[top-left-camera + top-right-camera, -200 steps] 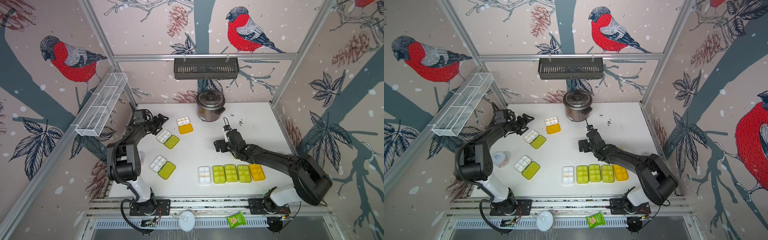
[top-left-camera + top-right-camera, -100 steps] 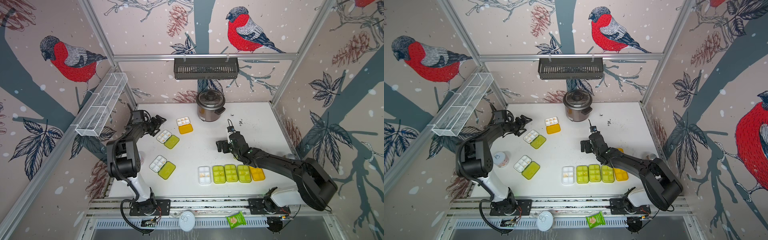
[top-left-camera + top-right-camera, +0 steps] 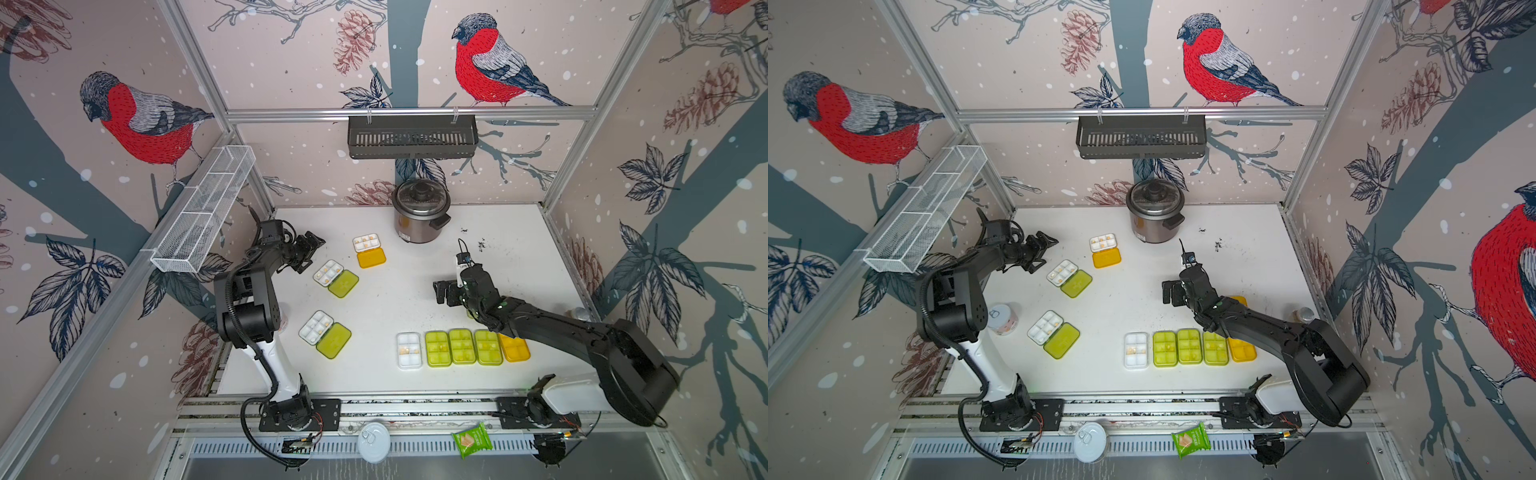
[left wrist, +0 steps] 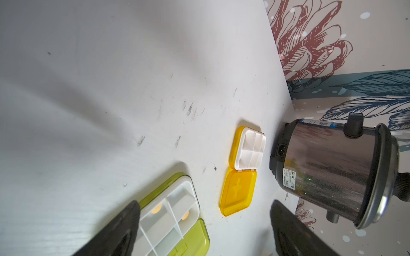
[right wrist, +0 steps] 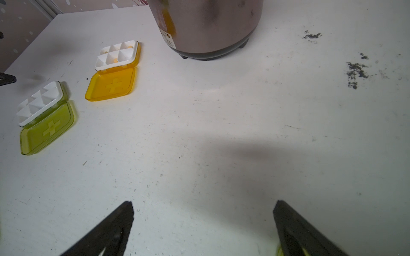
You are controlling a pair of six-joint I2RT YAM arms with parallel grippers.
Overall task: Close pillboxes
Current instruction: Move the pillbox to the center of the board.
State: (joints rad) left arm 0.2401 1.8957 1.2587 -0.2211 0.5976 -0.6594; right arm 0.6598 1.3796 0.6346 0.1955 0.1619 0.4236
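Three pillboxes lie open at the left and back: an orange one [image 3: 369,250] [image 4: 248,150] [image 5: 115,66], a green one [image 3: 336,277] [image 4: 168,217] [image 5: 44,115] and a second green one [image 3: 325,333]. A row of shut pillboxes [image 3: 462,347] [image 3: 1190,347] lies at the front, clear, green and orange. My left gripper [image 3: 309,249] [image 4: 204,208] is open, with the back green pillbox's tray next to one finger [image 4: 124,228]. My right gripper [image 3: 442,293] [image 5: 203,207] is open over bare table behind the row.
A steel rice cooker [image 3: 420,216] stands at the back. A can [image 3: 1003,319] stands by the left arm's base and a small bottle [image 3: 1302,314] at the right edge. A round can lid [image 3: 374,441] and a green snack packet [image 3: 471,439] lie on the front ledge.
My right gripper's jaws have opened a little wider and its arm is still over the row's orange end. The left gripper has moved a little down and to the side.
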